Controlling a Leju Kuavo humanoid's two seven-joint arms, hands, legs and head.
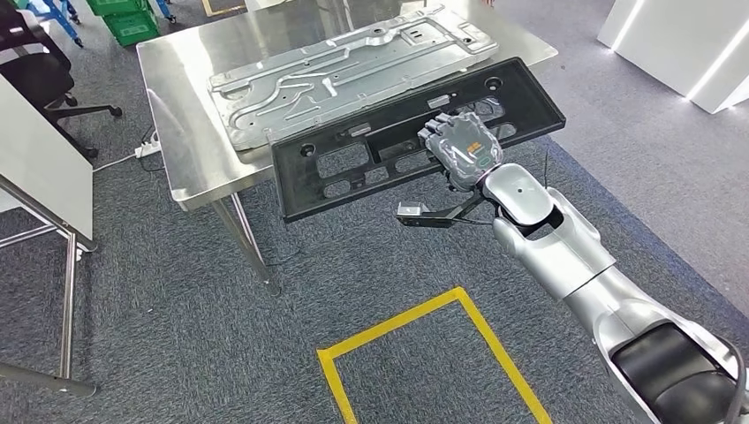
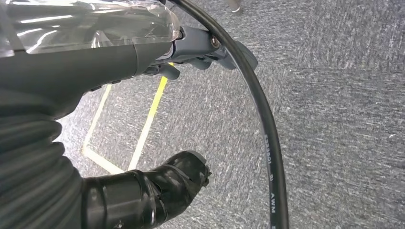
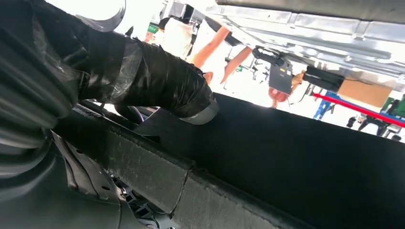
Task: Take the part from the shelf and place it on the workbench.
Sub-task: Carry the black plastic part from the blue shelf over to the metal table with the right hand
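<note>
Right hand (image 1: 463, 148), centre-right of the head view, grips the black part (image 1: 415, 137) by one inner rail. Part overhangs the workbench (image 1: 177, 132) edge, far end probably resting on the metal panel (image 1: 353, 66). Off-centre grip: release risks tipping floorward. Left hand (image 2: 157, 186) curled, holding nothing.

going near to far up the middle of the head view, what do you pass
yellow floor tape → grey carpet → black plastic part held by the right hand → silver metal panel lying on the steel workbench
</note>
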